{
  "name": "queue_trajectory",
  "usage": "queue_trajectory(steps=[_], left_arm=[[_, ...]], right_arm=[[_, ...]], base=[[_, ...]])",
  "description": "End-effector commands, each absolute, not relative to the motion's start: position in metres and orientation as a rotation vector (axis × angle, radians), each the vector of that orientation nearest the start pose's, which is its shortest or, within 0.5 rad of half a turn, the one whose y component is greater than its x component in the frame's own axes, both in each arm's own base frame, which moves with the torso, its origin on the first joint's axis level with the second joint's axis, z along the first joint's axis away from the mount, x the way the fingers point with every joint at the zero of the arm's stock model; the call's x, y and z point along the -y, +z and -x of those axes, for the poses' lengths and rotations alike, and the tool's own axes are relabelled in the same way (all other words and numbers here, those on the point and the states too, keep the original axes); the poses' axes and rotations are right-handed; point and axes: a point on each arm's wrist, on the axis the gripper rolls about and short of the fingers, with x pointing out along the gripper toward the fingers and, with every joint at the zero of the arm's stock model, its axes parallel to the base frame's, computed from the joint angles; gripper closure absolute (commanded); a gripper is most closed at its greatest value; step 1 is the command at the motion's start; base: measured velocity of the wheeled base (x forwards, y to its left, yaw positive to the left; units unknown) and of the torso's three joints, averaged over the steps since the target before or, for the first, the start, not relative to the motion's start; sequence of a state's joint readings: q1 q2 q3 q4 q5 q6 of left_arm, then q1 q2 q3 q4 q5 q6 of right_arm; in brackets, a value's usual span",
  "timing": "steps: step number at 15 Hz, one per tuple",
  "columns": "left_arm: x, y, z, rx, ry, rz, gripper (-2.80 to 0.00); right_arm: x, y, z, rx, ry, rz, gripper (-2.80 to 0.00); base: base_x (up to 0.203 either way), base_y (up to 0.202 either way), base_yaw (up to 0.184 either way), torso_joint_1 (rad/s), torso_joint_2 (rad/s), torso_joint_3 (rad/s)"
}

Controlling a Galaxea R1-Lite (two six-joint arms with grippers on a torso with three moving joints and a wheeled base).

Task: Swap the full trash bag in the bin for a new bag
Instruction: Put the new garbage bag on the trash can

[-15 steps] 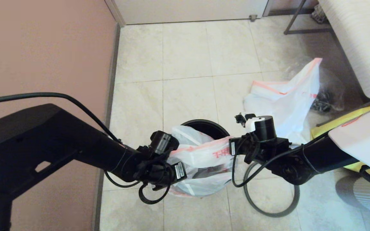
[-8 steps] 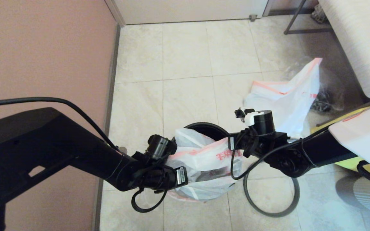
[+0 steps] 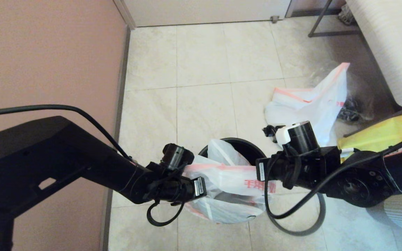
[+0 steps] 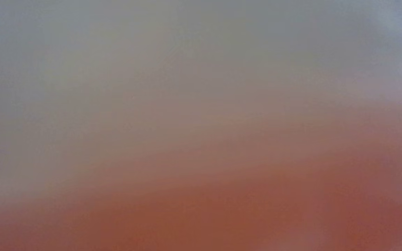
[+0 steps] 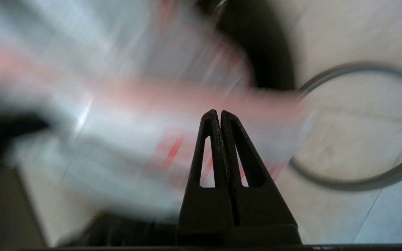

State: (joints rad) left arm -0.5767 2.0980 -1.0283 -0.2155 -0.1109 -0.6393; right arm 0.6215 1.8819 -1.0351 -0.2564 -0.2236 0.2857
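The right hand (image 5: 218,113) is closed, its two fingers pressed flat together at the pink hem of the new bag (image 3: 232,177); it looks pinched on that hem, though the film between the tips is too blurred to be sure. The left hand (image 3: 202,187) sits at the opposite end of the same hem. Its wrist view is filled with plastic, so I cannot tell whether it is open or closed.

Between the two hands the new bag hangs spread, its mouth partly open and its body sagging over the near side of the bin (image 3: 244,142). One flap of it rises against the bin's far rim.

The film is thin, very light and limp. It will probably slip, cling and collapse rather than keep a shape, and it could tear if it is pulled hard. The hem band looks like the best hold, taken at two opposite points so the mouth can be stretched wider than the rim.

The bin stands on the floor (image 3: 204,69), well clear of the wall (image 3: 47,52) on the left. The grey ring (image 3: 312,228) lies just to the bin's right, off the bin. The full bag (image 3: 312,104) slumps farther right, beside a yellow bag (image 3: 379,134).
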Motion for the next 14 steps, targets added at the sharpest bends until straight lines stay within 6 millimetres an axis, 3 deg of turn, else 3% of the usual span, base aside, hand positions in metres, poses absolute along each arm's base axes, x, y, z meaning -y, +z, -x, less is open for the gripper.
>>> queue_trajectory(steps=[1,5,8,12,14], left_arm=[[0.203,0.065,-0.316,-1.005,-0.329,0.407,0.00],[0.202,0.064,-0.325,-0.993,-0.318,0.422,0.00],[0.203,0.065,-0.326,-0.991,-0.317,0.426,0.00],[0.201,0.066,-0.327,-0.992,-0.307,0.437,0.00],[0.200,0.066,-0.326,-0.992,-0.305,0.438,0.00]], right_arm=[[-0.199,0.158,-0.268,-0.581,0.353,-0.034,0.00],[-0.212,0.138,-0.270,-0.635,0.378,-0.004,0.00],[-0.222,0.104,-0.280,-0.709,0.367,0.034,0.00],[-0.234,0.078,-0.296,-0.679,0.367,0.021,0.00],[-0.242,0.072,-0.313,-0.557,0.370,-0.024,0.00]], base=[[0.000,0.000,0.000,0.000,0.00,0.000],[0.000,0.000,0.000,0.000,0.00,0.000],[0.000,0.000,0.000,0.000,0.00,0.000],[0.000,0.000,0.000,0.000,0.00,0.000],[0.000,0.000,0.000,0.000,0.00,0.000]])
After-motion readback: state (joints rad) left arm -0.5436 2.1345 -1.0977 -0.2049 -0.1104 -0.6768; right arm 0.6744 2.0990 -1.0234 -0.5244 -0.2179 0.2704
